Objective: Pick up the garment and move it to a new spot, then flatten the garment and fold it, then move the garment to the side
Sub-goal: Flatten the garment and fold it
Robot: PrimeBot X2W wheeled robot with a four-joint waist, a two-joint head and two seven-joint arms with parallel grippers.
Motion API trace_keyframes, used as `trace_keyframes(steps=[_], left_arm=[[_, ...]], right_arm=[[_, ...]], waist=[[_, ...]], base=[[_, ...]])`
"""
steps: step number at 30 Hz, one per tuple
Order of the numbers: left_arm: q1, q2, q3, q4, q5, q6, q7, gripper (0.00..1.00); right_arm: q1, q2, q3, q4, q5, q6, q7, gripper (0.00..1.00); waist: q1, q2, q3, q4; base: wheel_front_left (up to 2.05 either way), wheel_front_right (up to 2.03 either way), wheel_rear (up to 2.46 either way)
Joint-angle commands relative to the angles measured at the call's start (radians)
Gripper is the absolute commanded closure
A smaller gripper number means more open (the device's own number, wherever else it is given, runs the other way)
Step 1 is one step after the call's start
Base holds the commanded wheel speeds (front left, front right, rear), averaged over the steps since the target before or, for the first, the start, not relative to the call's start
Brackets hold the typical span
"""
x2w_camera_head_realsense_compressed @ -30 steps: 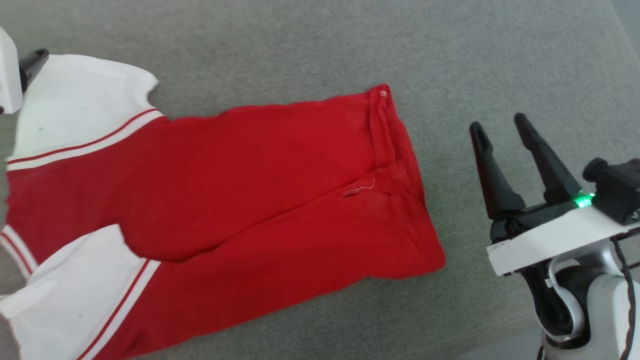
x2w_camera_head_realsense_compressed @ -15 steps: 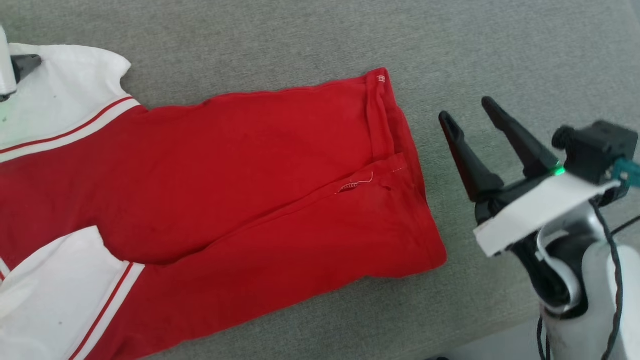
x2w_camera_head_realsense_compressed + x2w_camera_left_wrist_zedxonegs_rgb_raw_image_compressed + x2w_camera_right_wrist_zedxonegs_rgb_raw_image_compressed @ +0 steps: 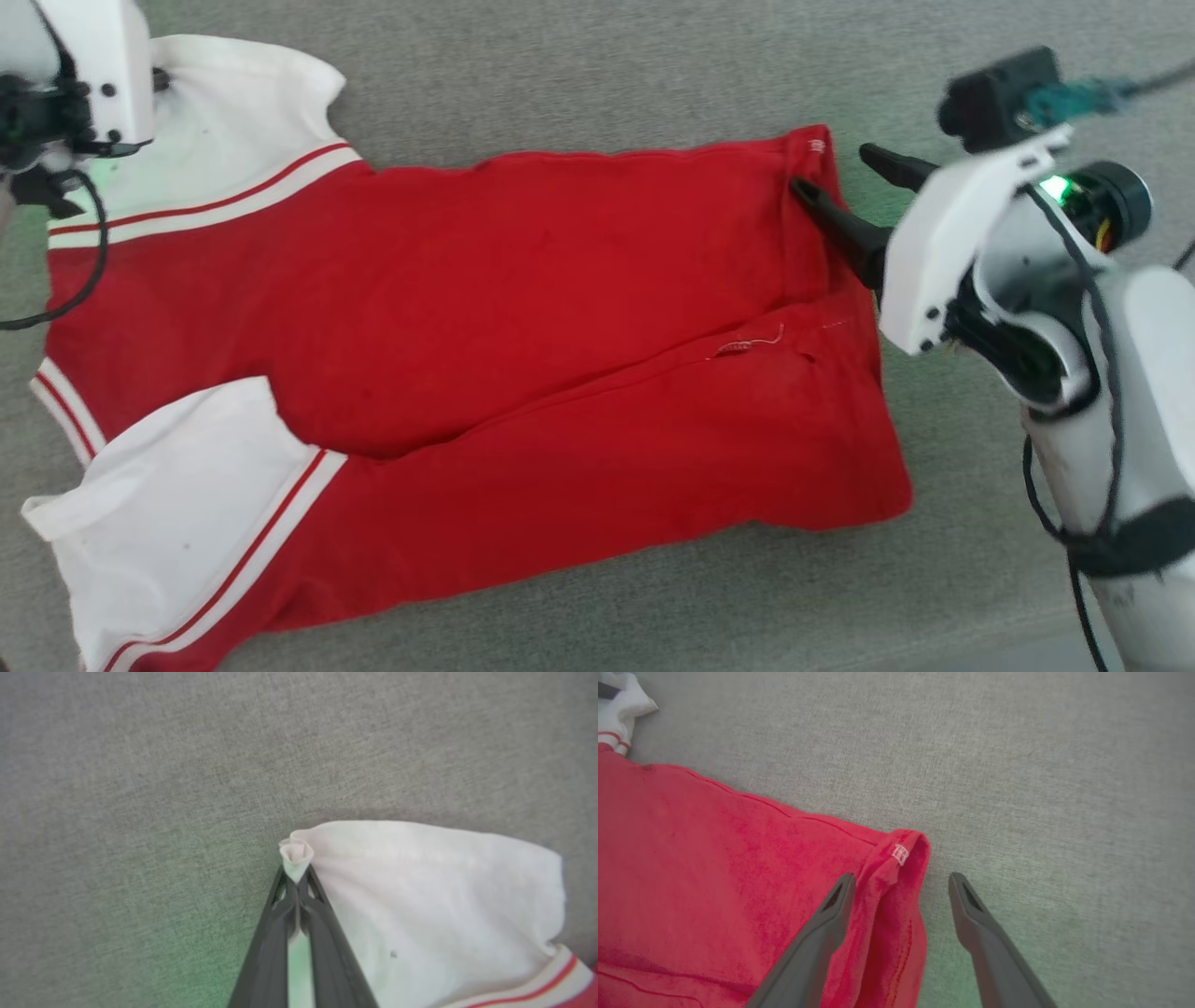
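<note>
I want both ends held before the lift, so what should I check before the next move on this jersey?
1. The left jaws shut on the white sleeve corner: ok.
2. The red hem corner sits between the right jaws: ok.
3. The right jaws closed on that hem: not ok, open.
4. The jersey lying smooth on the grey fabric surface: not ok, a diagonal fold crosses it.
5. How many hem layers would be caught: cannot tell.
</note>
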Motion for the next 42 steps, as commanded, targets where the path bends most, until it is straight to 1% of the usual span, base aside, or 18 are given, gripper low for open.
trace_keyframes(steps=[1, 5, 9, 10, 11, 14, 16, 22, 27, 31, 35, 38, 39, 42], left_arm=[[0.030, -0.017, -0.016, 0.012, 0.000, -0.007, 0.008, 1.00], [0.015, -0.040, -0.018, 0.028, 0.003, -0.013, -0.005, 1.00], [0.010, -0.062, -0.017, 0.044, -0.001, -0.020, -0.025, 1.00], [0.010, -0.068, -0.016, 0.047, -0.002, -0.021, -0.031, 1.00], [0.009, -0.073, -0.016, 0.051, -0.003, -0.023, -0.037, 1.00], [0.004, -0.082, -0.010, 0.063, -0.010, -0.028, -0.054, 1.00], [0.004, -0.084, -0.005, 0.069, -0.017, -0.029, -0.059, 1.00], [0.005, -0.080, -0.009, 0.051, -0.030, -0.038, -0.048, 1.00], [0.017, -0.063, -0.022, -0.008, -0.038, -0.042, -0.031, 1.00], [0.030, -0.034, -0.039, -0.091, -0.049, -0.041, -0.006, 1.00], [0.066, 0.011, -0.055, -0.184, -0.057, -0.041, 0.025, 1.00], [0.097, 0.044, -0.058, -0.268, -0.069, -0.018, 0.048, 1.00], [0.097, 0.044, -0.058, -0.268, -0.069, -0.018, 0.048, 1.00], [0.134, 0.092, -0.060, -0.378, -0.080, 0.023, 0.067, 1.00]], right_arm=[[-0.022, -0.001, 0.009, 0.022, 0.004, 0.000, 0.015, 0.00], [-0.114, 0.007, 0.072, 0.164, 0.008, 0.000, 0.101, 0.00], [-0.169, 0.027, 0.145, 0.295, 0.020, 0.000, 0.199, 0.00], [-0.177, 0.028, 0.162, 0.320, 0.029, 0.000, 0.222, 0.35], [-0.187, 0.025, 0.179, 0.336, 0.032, 0.000, 0.245, 1.00], [-0.216, 0.007, 0.192, 0.355, 0.049, 0.000, 0.265, 1.00], [-0.226, -0.010, 0.191, 0.343, 0.058, 0.000, 0.255, 1.00], [-0.201, -0.067, 0.170, 0.275, 0.084, 0.000, 0.207, 1.00], [-0.150, -0.118, 0.153, 0.208, 0.100, 0.000, 0.175, 1.00], [-0.115, -0.158, 0.134, 0.157, 0.109, 0.000, 0.168, 1.00], [-0.071, -0.186, 0.118, 0.096, 0.118, 0.000, 0.169, 1.00], [-0.031, -0.201, 0.090, 0.048, 0.128, 0.000, 0.176, 1.00], [-0.031, -0.201, 0.090, 0.048, 0.128, 0.000, 0.176, 1.00], [0.013, -0.219, 0.061, -0.010, 0.129, 0.000, 0.190, 1.00]], waist=[[0.0000, 0.0000, 0.002, 0.013], [0.0000, 0.0000, 0.004, 0.029], [0.0000, 0.0000, 0.001, 0.039], [0.0000, 0.0000, 0.000, 0.042], [0.0000, 0.0000, -0.002, 0.045], [0.0000, 0.0000, -0.012, 0.056], [0.0000, 0.0000, -0.024, 0.064], [0.0000, 0.0000, -0.073, 0.095], [0.0000, 0.0000, -0.120, 0.127], [0.0000, 0.0000, -0.156, 0.150], [0.0000, 0.0000, -0.191, 0.168], [0.0000, 0.0000, -0.215, 0.181], [0.0000, 0.0000, -0.215, 0.181], [0.0000, 0.0000, -0.235, 0.195]], base=[[0.00, 0.00, 0.00], [0.00, 0.00, 0.00], [0.00, 0.00, 0.00], [0.00, 0.00, 0.00], [0.00, 0.00, 0.00], [0.00, 0.00, 0.00], [0.00, 0.00, 0.00], [0.00, 0.00, 0.00], [0.00, 0.00, 0.00], [0.00, 0.00, 0.00], [0.00, 0.00, 0.00], [0.00, 0.00, 0.00], [0.00, 0.00, 0.00], [0.00, 0.00, 0.00]])
